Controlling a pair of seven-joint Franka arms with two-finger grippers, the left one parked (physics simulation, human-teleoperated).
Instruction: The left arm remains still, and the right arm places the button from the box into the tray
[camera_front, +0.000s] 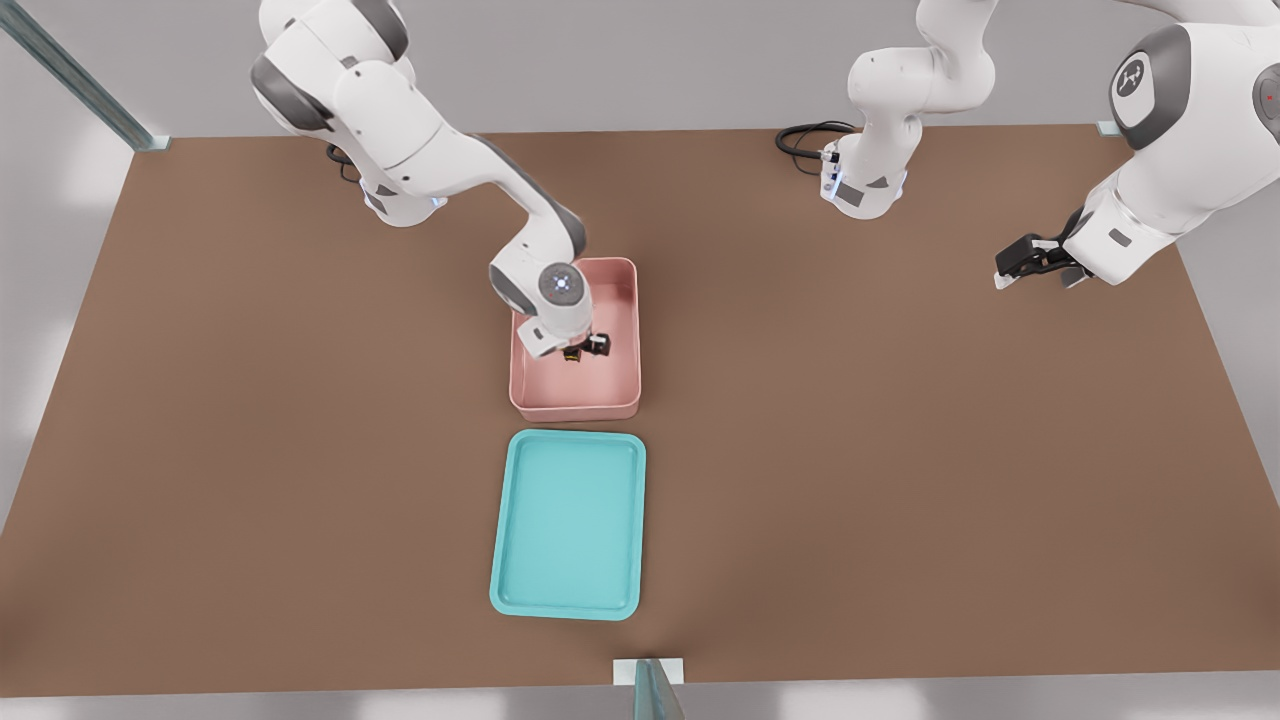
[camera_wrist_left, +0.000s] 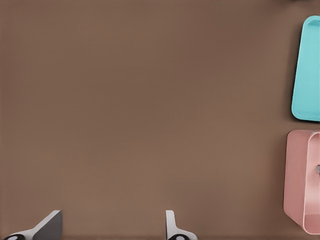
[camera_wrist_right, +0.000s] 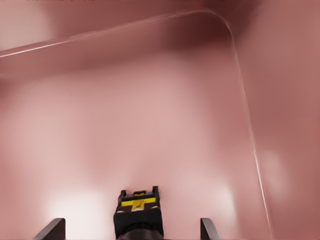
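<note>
My wrist hides most of my gripper (camera_front: 583, 349) inside pink box (camera_front: 622, 300). Fingers (camera_wrist_right: 54, 229) spread apart, tips cut off; button (camera_wrist_right: 138, 214) sits between them on box floor, ungripped.

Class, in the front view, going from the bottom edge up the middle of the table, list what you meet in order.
Tray → box → button in the box, with the gripper open around it.

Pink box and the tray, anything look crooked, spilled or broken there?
Nothing stands out. The pink box and teal tray sit flat and roughly in line on the table. The button lies in the box between the open claw fingers; the tray holds nothing.
</note>
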